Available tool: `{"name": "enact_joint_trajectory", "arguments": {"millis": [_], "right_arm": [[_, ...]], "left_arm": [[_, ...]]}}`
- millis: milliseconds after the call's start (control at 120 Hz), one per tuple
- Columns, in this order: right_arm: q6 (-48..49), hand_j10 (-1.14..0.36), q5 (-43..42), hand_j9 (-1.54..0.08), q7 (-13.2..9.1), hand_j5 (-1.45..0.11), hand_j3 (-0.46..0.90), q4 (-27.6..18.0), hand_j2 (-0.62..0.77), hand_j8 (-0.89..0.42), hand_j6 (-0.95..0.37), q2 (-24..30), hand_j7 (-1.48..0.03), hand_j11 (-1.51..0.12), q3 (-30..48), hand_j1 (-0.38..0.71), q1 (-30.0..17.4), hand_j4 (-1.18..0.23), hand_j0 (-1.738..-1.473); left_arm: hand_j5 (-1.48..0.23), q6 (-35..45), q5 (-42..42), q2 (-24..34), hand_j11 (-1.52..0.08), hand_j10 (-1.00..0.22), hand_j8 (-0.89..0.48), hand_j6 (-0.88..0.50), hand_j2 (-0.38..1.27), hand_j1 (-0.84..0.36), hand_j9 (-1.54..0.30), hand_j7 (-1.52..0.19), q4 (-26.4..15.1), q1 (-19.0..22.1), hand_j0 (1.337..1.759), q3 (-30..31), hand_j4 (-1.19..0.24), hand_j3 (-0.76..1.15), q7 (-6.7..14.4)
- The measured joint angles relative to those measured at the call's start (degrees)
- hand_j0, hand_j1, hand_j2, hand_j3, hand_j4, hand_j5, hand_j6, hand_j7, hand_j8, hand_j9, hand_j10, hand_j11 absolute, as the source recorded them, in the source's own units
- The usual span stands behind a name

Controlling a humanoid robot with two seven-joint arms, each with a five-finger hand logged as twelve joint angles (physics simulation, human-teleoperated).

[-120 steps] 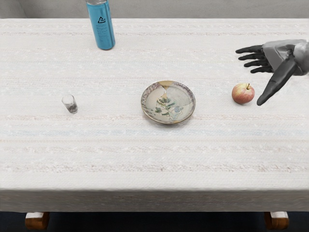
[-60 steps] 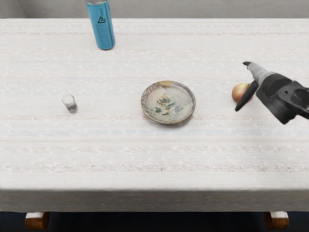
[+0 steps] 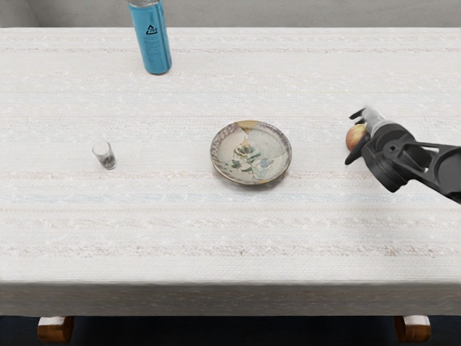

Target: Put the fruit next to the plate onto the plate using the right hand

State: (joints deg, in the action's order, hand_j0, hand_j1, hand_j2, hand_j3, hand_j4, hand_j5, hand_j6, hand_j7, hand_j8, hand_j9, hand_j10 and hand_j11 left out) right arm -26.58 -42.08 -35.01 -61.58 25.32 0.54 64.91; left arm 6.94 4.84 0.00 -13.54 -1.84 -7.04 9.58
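Right hand (image 3: pixel 380 144) reaches in from the right edge, pressed against the apple (image 3: pixel 354 136) and hiding its right side; grip or mere touch, cannot tell. Apple sits on the table (image 3: pixel 216 231), well right of the plate (image 3: pixel 215 153). Glass (image 3: pixel 104 155) far left, bottle (image 3: pixel 150 36) at back.

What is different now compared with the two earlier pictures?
The right hand turned over and closed in from the right on the red-yellow apple, which it now mostly covers; a firm grasp cannot be confirmed. The apple sits where it was, right of the patterned ceramic plate. Plate, tall blue can and small glass did not move.
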Motion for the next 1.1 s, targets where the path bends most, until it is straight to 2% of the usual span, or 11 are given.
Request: {"name": "enact_joint_trajectory", "arguments": {"millis": [200, 300, 425, 442, 533, 667, 792, 867, 1025, 1100], "right_arm": [[0.0, -0.29, -0.59, -0.5, -0.04, -0.47, 0.0, 0.05, -0.06, -0.18, -0.26, -0.16, -0.53, -0.52, 0.15, 0.12, -0.74, -0.48, -1.657], [0.11, -0.38, -0.31, -0.59, -0.04, -0.56, 0.0, -0.06, -0.07, -0.25, -0.37, -0.27, -0.63, -0.61, 0.3, 0.21, -0.99, -0.56, -1.656], [0.34, -0.38, -0.07, -0.7, -0.05, -0.66, 0.0, -0.14, 0.02, -0.26, -0.37, -0.39, -0.72, -0.72, 0.47, 0.22, -1.1, -0.61, -1.652], [0.35, -0.38, 0.02, -0.71, -0.05, -0.67, 0.0, -0.14, 0.03, -0.29, -0.38, -0.4, -0.73, -0.73, 0.47, 0.22, -1.11, -0.62, -1.652], [0.37, -0.41, 0.34, -0.75, -0.07, -0.71, 0.0, -0.54, 0.04, -0.31, -0.38, -0.31, -0.77, -0.77, 0.78, 0.21, -1.14, -0.64, -1.651], [0.7, -0.41, 1.86, -0.79, -0.06, -0.77, 0.0, -5.08, 0.07, -0.32, -0.4, 1.48, -0.79, -0.8, 5.15, 0.2, -1.04, -0.64, -1.651], [0.84, -0.41, 2.3, -0.81, -0.03, -0.8, 0.0, -12.92, 0.09, -0.31, -0.39, 4.03, -0.81, -0.82, 9.59, 0.2, -0.91, -0.63, -1.652], [0.91, -0.41, 2.37, -0.82, -0.02, -0.81, 0.0, -15.99, 0.09, -0.3, -0.39, 4.41, -0.81, -0.83, 11.06, 0.2, -0.74, -0.63, -1.652], [1.1, -0.4, 2.49, -0.83, -0.04, -0.82, 0.0, -19.12, 0.09, -0.3, -0.38, 0.84, -0.82, -0.84, 12.15, 0.2, -0.41, -0.63, -1.652], [1.16, -0.4, 2.58, -0.84, -0.01, -0.83, 0.0, -19.55, 0.13, -0.29, -0.38, -1.68, -0.82, -0.84, 12.31, 0.21, -0.23, -0.63, -1.652]], "left_arm": [[-0.01, 0.0, 0.0, 0.0, -0.01, -0.01, -0.01, -0.01, 0.0, 0.34, -0.01, -0.01, 0.0, 0.0, 1.658, -0.01, -0.01, 0.0, 0.0], [-0.01, 0.0, 0.01, 0.0, -0.01, -0.01, -0.01, -0.01, 0.0, 0.34, -0.01, -0.01, 0.0, 0.0, 1.658, -0.01, -0.01, 0.0, 0.0], [-0.01, 0.0, 0.0, 0.0, -0.01, -0.01, -0.01, -0.01, 0.0, 0.34, -0.01, -0.01, 0.0, 0.0, 1.658, -0.01, -0.01, 0.0, 0.0], [-0.01, 0.0, 0.0, 0.0, -0.01, -0.01, -0.01, -0.01, 0.0, 0.34, -0.01, -0.01, 0.0, 0.0, 1.658, -0.01, -0.01, 0.0, 0.0], [-0.01, 0.0, 0.0, 0.0, -0.01, -0.01, -0.01, -0.01, 0.0, 0.34, -0.01, -0.01, 0.0, 0.0, 1.658, -0.01, -0.01, 0.0, 0.0], [-0.01, 0.0, 0.0, 0.0, -0.01, -0.01, -0.01, -0.01, 0.0, 0.34, -0.01, -0.01, 0.0, 0.0, 1.658, 0.0, -0.01, 0.0, 0.0], [-0.01, 0.0, 0.0, 0.0, -0.01, -0.01, -0.01, -0.01, 0.0, 0.34, -0.01, -0.01, 0.0, 0.0, 1.658, 0.0, -0.01, 0.0, 0.0], [-0.01, 0.0, 0.0, 0.0, -0.01, -0.01, -0.01, -0.01, 0.0, 0.34, -0.01, -0.01, 0.0, 0.0, 1.658, 0.0, -0.01, 0.0, 0.0], [-0.01, 0.0, 0.0, 0.0, -0.01, -0.01, -0.01, -0.01, 0.0, 0.34, -0.01, -0.01, 0.0, 0.0, 1.658, 0.0, -0.01, 0.0, 0.01], [-0.01, 0.0, 0.0, 0.0, -0.01, -0.01, -0.01, -0.01, 0.0, 0.34, -0.01, -0.01, 0.0, 0.0, 1.658, 0.01, -0.01, 0.0, 0.01]]}}
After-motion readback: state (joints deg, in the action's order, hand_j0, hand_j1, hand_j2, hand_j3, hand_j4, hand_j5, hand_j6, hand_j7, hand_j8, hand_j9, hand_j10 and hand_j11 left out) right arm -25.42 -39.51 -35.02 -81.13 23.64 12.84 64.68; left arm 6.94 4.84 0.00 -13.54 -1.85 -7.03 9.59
